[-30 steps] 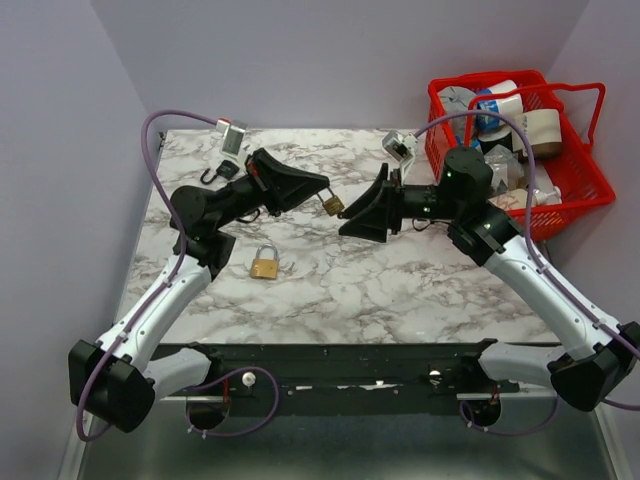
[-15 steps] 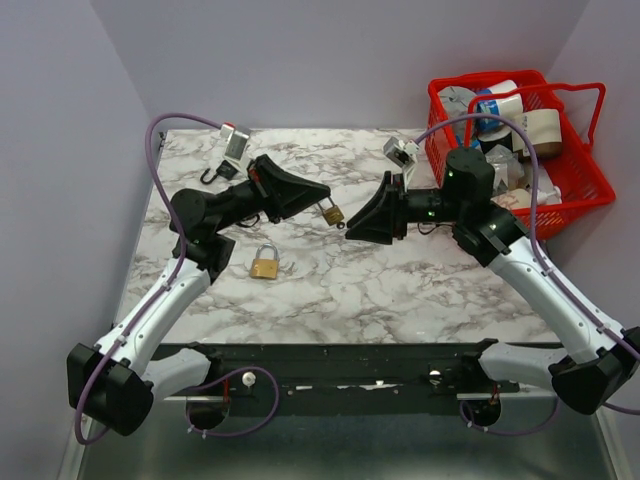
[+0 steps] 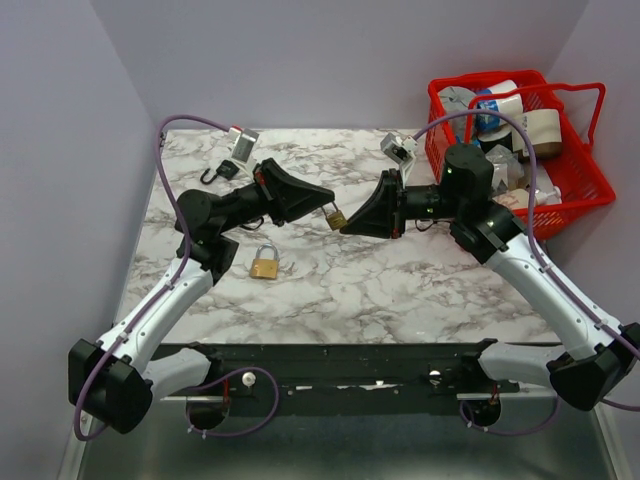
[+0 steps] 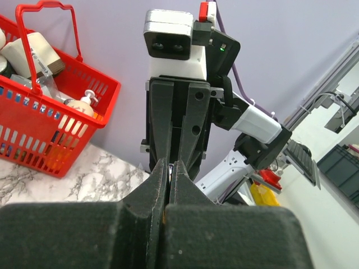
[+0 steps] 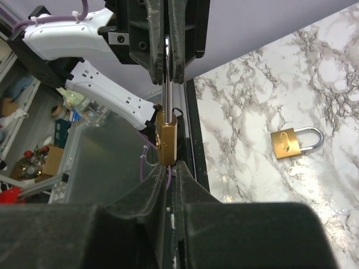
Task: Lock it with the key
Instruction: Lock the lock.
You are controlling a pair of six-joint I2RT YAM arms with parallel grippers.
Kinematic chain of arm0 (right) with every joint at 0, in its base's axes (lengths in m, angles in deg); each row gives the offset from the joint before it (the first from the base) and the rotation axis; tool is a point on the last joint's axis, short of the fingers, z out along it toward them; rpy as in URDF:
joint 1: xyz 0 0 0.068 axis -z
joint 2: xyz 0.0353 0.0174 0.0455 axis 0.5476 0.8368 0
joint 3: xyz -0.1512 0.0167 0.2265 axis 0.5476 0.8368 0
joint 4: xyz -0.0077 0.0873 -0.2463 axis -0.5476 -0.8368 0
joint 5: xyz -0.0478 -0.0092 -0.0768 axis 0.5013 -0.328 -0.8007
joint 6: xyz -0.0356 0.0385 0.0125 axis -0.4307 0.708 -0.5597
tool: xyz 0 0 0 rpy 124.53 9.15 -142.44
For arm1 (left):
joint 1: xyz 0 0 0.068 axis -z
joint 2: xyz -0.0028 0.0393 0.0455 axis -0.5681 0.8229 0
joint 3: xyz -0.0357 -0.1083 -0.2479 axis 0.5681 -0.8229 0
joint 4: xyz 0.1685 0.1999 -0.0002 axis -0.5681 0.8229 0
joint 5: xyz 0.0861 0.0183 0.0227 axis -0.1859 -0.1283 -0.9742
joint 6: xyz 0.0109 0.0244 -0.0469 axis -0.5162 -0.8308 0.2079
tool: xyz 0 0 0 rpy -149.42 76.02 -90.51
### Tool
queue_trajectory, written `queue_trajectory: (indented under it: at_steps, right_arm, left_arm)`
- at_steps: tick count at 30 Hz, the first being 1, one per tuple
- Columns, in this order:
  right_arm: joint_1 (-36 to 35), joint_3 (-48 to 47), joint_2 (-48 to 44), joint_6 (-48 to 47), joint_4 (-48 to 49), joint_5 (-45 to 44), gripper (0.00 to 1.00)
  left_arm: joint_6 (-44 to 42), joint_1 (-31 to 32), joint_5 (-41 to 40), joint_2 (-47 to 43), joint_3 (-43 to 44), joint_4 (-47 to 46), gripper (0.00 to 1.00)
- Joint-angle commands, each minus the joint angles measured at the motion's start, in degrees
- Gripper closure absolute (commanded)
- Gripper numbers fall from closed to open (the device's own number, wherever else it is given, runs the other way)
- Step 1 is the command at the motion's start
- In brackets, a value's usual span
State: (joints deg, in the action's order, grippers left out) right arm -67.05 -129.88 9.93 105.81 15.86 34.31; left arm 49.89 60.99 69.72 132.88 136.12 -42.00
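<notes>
Your left gripper [image 3: 324,206] clamps the small brass padlock [image 5: 167,137] by its shackle. The right gripper [image 5: 170,170] sits pinched closed beneath; key hidden. Align squarely with its underside, turn the key slowly.

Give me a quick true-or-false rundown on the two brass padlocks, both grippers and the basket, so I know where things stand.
1. The left gripper holds the held brass padlock by its shackle, off the table. True.
2. The second brass padlock lies in the red basket. False: it lies on the table, beside the left arm.
3. The right gripper is wide open. False: its fingers are closed together right under the held brass padlock.
4. The red basket stands at the table's far right corner. True.
</notes>
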Motion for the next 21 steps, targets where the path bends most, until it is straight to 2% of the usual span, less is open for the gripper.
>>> queue_trajectory:
  at_steps: [1,19,21]
  right_arm:
    - [-0.8,-0.5,0.1,0.3,2.1,1.7,0.85]
    - [-0.8,1.3,-0.5,4.5,6.5,2.9,0.87]
    - [-0.8,1.8,-0.8,4.9,6.8,2.6,0.84]
  left_arm:
    - [1.1,0.5,-0.3,0.7,-0.3,-2.8,1.0]
    - [2.2,0.3,-3.0,1.4,0.7,-3.1,1.0]
    - [2.2,-0.1,-3.3,1.2,0.6,-3.2,1.0]
